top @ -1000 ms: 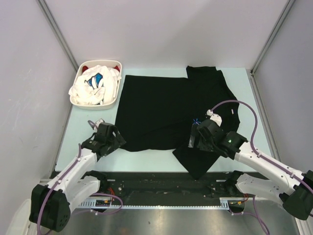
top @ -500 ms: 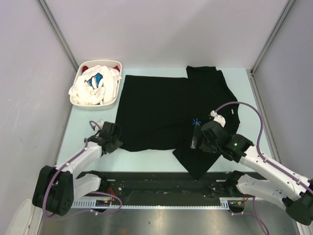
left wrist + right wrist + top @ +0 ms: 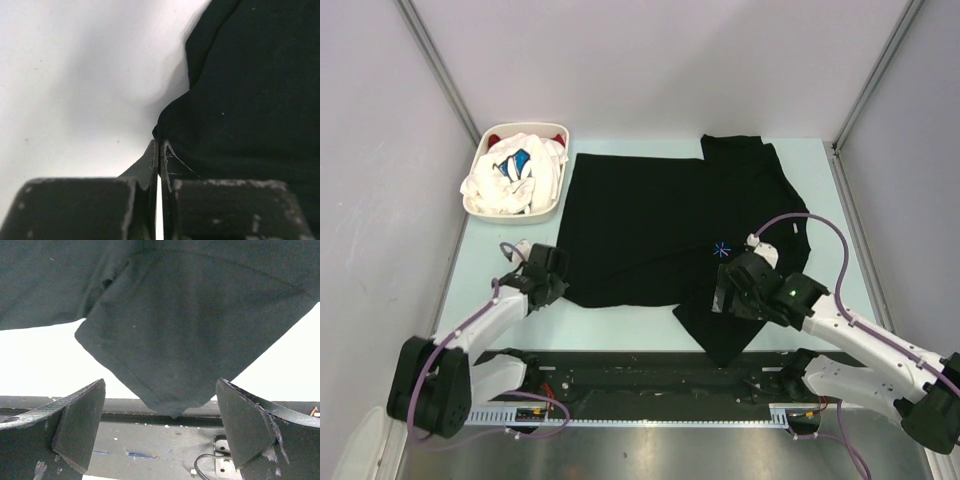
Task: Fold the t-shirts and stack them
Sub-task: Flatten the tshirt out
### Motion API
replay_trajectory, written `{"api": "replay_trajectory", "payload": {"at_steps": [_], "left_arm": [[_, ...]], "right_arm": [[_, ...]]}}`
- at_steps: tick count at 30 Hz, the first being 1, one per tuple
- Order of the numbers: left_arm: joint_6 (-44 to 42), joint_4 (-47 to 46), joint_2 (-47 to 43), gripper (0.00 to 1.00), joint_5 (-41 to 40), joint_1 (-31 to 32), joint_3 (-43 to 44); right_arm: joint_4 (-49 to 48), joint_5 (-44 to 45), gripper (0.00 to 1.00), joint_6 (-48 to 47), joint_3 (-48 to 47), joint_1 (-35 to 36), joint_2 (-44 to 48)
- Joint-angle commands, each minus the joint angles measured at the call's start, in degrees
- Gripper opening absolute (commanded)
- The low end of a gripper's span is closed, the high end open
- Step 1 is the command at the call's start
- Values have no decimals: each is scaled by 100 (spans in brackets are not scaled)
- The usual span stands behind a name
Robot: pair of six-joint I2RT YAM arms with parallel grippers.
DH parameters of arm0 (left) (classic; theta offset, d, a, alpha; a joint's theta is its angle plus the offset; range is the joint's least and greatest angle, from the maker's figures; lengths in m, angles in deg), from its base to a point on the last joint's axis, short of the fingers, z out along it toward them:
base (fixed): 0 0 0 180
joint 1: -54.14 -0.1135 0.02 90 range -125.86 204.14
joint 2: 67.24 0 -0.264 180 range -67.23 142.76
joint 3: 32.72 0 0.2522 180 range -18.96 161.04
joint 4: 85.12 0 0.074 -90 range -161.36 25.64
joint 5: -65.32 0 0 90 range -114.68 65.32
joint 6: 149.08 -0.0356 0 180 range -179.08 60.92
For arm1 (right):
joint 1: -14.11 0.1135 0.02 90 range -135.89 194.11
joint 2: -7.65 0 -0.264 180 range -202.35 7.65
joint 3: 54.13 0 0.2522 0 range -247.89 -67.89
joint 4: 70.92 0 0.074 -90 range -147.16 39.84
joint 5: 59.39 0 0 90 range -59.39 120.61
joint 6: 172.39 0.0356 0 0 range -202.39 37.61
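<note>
The large black t-shirt (image 3: 660,215) lies spread on the pale table, its blue starburst mark (image 3: 721,249) near the middle right. One near flap (image 3: 720,335) reaches past the table's front edge. My left gripper (image 3: 557,284) sits at the shirt's near left corner. In the left wrist view my left gripper (image 3: 159,146) is shut, with its tips pinching the corner of the black cloth (image 3: 240,100). My right gripper (image 3: 724,290) hovers open over the near flap. From the right wrist, my right gripper (image 3: 161,387) has its wide-apart fingers on either side of the flap's point (image 3: 172,390).
A white oval basket (image 3: 472,207) stands at the back left, holding a white tee with blue print (image 3: 515,168) and a bit of red cloth (image 3: 495,137). The dark rail with cables (image 3: 650,375) runs along the table's near edge. Grey walls stand on both sides.
My left gripper has stayed near the shirt's near left corner and closed its jaws there. My right gripper has stayed open and drifted slightly toward the near edge.
</note>
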Motion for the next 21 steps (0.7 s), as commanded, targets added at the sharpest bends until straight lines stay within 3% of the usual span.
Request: {"api": "replay_trajectory", "payload": {"at_steps": [1,9,21], "left_arm": [[214,579,-840,0,-106,-14,262],[231,1046,-1930,0,-360,-23,200],[21,1029,-2256,0,-624,-49,183]], "right_arm": [[543,-43,96,301,145,100,-128],[719,-648,91,1003,496,600,30],[113,-808,85,2340,1331,1937,-110]]}}
